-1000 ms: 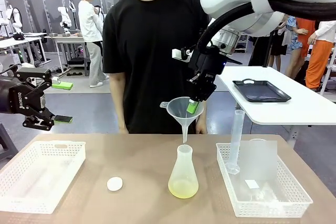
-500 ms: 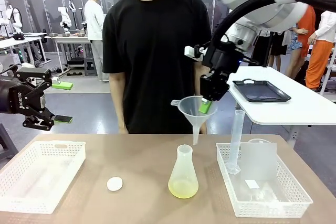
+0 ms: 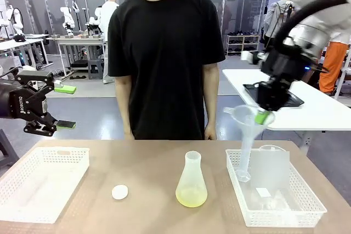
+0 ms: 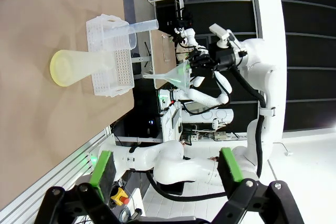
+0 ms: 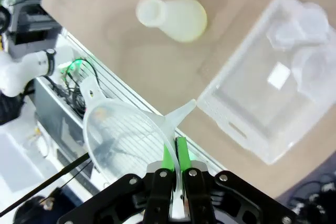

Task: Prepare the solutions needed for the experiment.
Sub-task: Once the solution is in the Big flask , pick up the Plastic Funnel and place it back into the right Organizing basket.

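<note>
Tabletop [image 3: 153,163] is carrying a left basket [image 3: 33,212] and a right basket [image 3: 274,222] at its side edges. Left gripper [image 3: 54,126] is hanging beyond the left edge, fingers spread, holding nothing. Right gripper [image 3: 264,117] is pinching the rim of a clear funnel [image 3: 245,118] over the right basket's far left corner, stem pointing down beside the upright cylinder [image 3: 247,152]. Flask [image 3: 191,171] is standing upright near the middle of the table, mouth open. Solution [image 3: 191,197] is sitting as a shallow yellow-green layer in its base, lower than the funnel and toward the robot's left of it. Right arm is standing nearer. Probable next step: lowering the funnel into the basket, clear of the cylinder. Cap [image 3: 119,192] is lying left of the flask, apart.
</note>
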Robot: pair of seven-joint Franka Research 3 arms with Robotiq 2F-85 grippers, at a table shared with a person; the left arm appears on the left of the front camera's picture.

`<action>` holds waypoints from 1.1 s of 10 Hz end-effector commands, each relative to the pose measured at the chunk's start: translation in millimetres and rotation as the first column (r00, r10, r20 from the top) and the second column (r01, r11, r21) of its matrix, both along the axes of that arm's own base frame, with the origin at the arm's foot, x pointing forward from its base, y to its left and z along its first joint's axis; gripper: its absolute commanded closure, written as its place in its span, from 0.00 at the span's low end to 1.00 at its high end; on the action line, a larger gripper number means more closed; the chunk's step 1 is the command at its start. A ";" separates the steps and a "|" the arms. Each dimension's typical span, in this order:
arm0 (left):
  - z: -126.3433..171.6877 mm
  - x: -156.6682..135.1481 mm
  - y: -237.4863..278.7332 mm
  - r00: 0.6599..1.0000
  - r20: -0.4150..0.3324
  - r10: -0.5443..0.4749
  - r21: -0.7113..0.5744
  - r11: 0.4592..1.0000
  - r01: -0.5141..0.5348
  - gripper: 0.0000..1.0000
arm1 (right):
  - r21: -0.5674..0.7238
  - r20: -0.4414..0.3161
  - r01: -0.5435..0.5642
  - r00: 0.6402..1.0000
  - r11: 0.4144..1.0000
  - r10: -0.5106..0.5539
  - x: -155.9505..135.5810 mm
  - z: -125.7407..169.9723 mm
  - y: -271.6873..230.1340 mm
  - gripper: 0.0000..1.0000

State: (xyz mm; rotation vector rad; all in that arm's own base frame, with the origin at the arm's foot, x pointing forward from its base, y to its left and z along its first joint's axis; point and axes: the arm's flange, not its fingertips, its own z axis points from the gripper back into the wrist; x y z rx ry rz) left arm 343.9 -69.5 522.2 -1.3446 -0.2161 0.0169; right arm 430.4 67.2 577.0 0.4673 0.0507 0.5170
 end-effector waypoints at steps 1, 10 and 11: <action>2.9 0.0 -2.9 1.000 0.003 0.000 -0.028 1.000 0.000 0.00 | -0.007 0.005 0.073 0.997 0.997 -0.073 -19.3 -15.3 -27.8 1.00; 2.9 0.0 -2.9 1.000 0.003 0.000 -0.028 1.000 0.000 0.00 | -0.155 -0.043 0.349 0.932 0.924 -0.359 -7.2 -104.9 -61.4 1.00; 2.9 0.0 -2.9 1.000 0.003 0.000 -0.028 1.000 0.000 0.00 | -0.171 -0.066 0.356 0.926 0.919 -0.371 1.1 -119.0 -58.8 1.00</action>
